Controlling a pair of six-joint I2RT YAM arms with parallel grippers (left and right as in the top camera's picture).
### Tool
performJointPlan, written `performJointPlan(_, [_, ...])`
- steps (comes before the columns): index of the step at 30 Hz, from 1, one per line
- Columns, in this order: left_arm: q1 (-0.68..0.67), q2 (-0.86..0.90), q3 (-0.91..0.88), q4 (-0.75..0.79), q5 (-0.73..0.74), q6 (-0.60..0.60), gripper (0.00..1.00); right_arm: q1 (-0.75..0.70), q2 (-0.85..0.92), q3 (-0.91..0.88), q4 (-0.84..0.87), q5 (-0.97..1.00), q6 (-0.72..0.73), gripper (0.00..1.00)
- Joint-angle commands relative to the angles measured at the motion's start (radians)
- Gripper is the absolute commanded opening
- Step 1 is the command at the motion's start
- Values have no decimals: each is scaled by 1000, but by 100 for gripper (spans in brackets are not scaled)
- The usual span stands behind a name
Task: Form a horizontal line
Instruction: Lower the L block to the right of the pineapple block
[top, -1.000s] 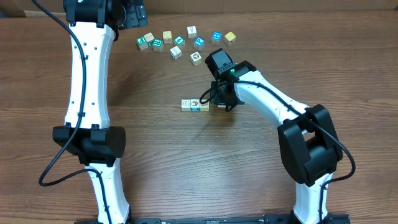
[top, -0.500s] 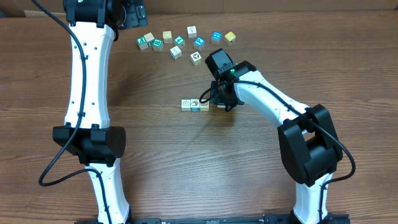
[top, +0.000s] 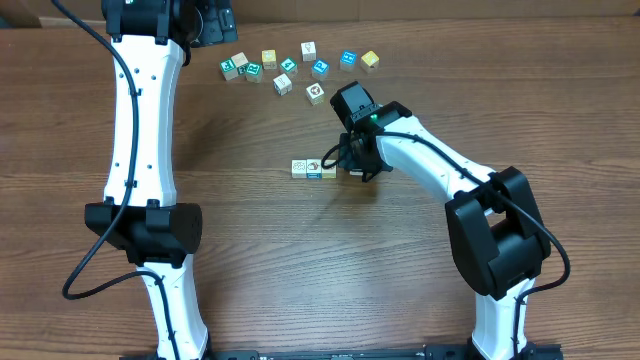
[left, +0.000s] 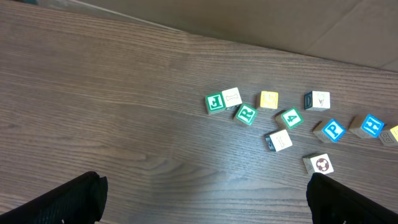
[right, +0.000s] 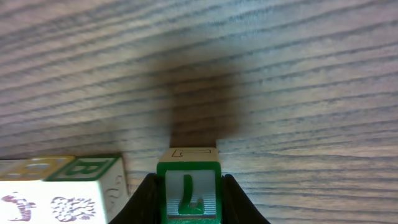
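A dark wood-grain table (top: 260, 260) holds a loose scatter of small cubes near its far edge. A green cube with a white J (left: 214, 102) touches a white cube (left: 232, 96). Just to the right sit a green R cube (left: 246, 114), a yellow cube (left: 268, 99) and a green A cube (left: 290, 117). Farther right are a white W cube (left: 318, 99), a blue P cube (left: 331, 130) and another blue cube (left: 372, 125). Nearer sit a tilted white cube (left: 280, 140) and a white cube with a reddish-brown flower mark (left: 321, 164). A pale tan surface (left: 311, 25) lies beyond the table.
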Motion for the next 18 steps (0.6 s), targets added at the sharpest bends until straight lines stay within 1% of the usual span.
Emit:
performJointPlan(1, [-7, -4, 5, 0, -6, 11, 100, 0, 15, -32, 24, -17, 10, 18])
performJointPlan(3, [-7, -4, 5, 0, -6, 11, 100, 0, 15, -32, 24, -21, 10, 18])
performJointPlan(5, [-7, -4, 5, 1, -6, 11, 100, 0, 15, -32, 27, -23, 11, 21])
performJointPlan(13, [-7, -4, 5, 1, -6, 11, 100, 0, 15, -32, 26, -37, 10, 22])
performJointPlan(18, [-7, -4, 5, 1, -6, 11, 100, 0, 15, -32, 27, -36, 10, 29])
